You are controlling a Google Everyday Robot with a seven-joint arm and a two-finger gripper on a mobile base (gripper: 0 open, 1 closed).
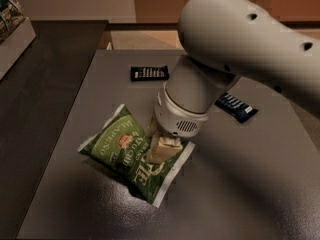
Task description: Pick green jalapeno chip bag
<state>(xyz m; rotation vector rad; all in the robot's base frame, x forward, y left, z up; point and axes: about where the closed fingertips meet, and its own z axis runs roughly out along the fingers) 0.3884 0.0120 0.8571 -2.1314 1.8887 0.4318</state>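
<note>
The green jalapeno chip bag (117, 144) lies flat on the dark grey table (240, 194), left of centre, with white crimped ends and a small red logo. My gripper (161, 148) hangs from the big pale arm and comes down onto the bag's right half, touching or nearly touching its top. The wrist hides part of the bag's upper right edge.
A small black snack bar (149, 73) lies at the back of the table. A dark blue bar (236, 107) lies to the right, partly under the arm. A darker counter (40, 84) runs along the left, with a pale tray of goods (12, 29) at the top left.
</note>
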